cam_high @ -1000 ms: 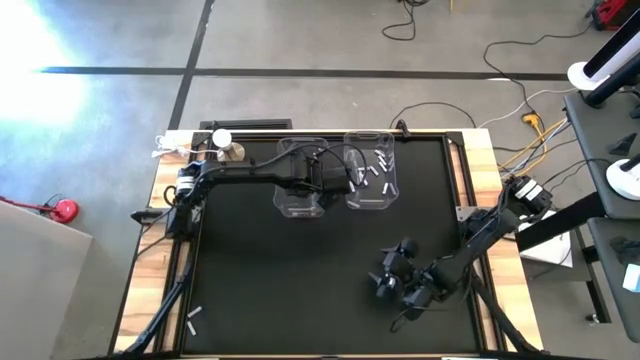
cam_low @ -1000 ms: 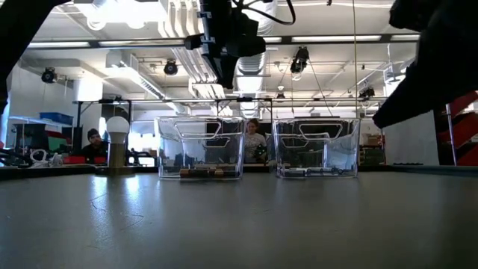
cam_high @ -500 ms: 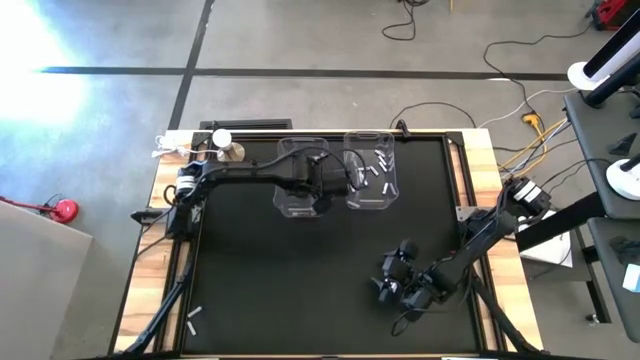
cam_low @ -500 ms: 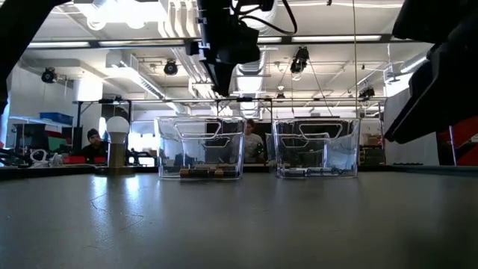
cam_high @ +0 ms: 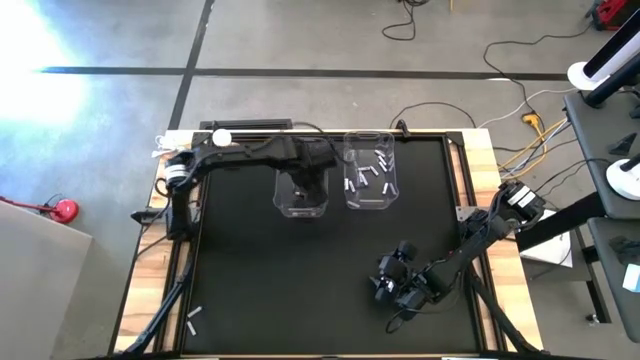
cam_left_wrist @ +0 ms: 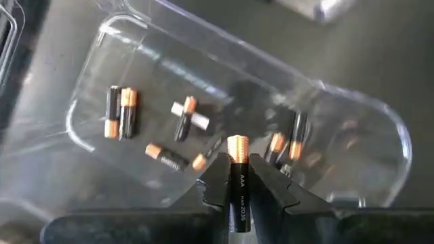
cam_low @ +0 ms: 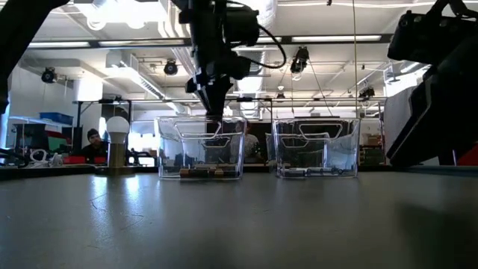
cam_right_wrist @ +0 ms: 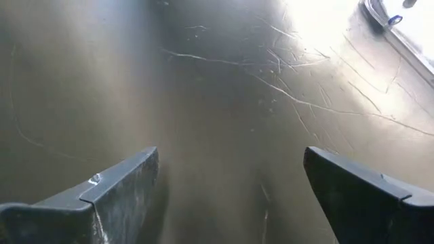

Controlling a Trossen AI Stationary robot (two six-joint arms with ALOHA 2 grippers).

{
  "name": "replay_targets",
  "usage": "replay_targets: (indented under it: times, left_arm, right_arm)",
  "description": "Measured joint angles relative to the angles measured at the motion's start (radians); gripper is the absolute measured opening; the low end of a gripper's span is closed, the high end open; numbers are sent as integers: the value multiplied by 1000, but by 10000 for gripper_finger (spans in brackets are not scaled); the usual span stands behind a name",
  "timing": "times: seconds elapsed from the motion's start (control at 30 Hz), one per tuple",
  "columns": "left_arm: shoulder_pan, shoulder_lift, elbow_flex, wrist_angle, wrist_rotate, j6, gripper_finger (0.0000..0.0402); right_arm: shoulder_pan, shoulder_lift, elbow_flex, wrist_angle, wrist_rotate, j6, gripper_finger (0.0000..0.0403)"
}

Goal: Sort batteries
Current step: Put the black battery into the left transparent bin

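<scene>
- Nearest the camera on the black table (cam_high: pixel 250 280), the right gripper (cam_high: pixel 392 284) was seen low over bare mat with its fingers (cam_right_wrist: pixel 115 186) spread wide and nothing between them; it had been shifted only slightly within the last second, so it was judged to be waiting.
- Off at the near left corner of the table, two white batteries (cam_high: pixel 193 320) were left lying loose, well apart from both arms, and were still to be sorted.
- Farther back, the left gripper (cam_left_wrist: pixel 239 181) had been swung in the last second from between the two bins to a spot directly above the left bin (cam_high: pixel 301 190), its tip pointed down at the rim in the low view.
- A dark, copper-tipped AAA battery (cam_left_wrist: pixel 238 177) was held pinched between the narrowed fingers (cam_left_wrist: pixel 218 177), hanging over the dark batteries (cam_left_wrist: pixel 122 112) already collected on the bin floor.
- That shift was read as the carry being finished and a drop being next, with the cell matched to its own kind.
- Just beside it, the right bin (cam_high: pixel 371 180) was seen holding the white batteries (cam_high: pixel 368 176).
- On the table's far left corner, a round white light bulb on a brass-coloured base (cam_high: pixel 221 139) was left untouched.
</scene>
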State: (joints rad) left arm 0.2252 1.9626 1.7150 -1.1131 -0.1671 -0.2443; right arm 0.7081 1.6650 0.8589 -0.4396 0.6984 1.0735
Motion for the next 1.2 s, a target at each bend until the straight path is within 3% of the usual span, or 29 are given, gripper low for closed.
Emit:
replay_targets:
  times: [0.1, 0.33, 0.73, 1.2]
  left_arm:
    - [66, -39, -57, 73, 43, -55, 20]
    - [147, -62, -115, 124, 37, -369, 19]
    - [169, 37, -113, 135, 16, -494, 19]
    - [174, 116, -114, 181, -95, -620, 25]
  right_arm:
    - [-2, 0, 0, 9, 0, 1, 361]
    - [-14, 0, 0, 11, 0, 7, 361]
    - [-17, 0, 0, 12, -34, 16, 361]
    - [-17, 0, 0, 8, -92, -26, 361]
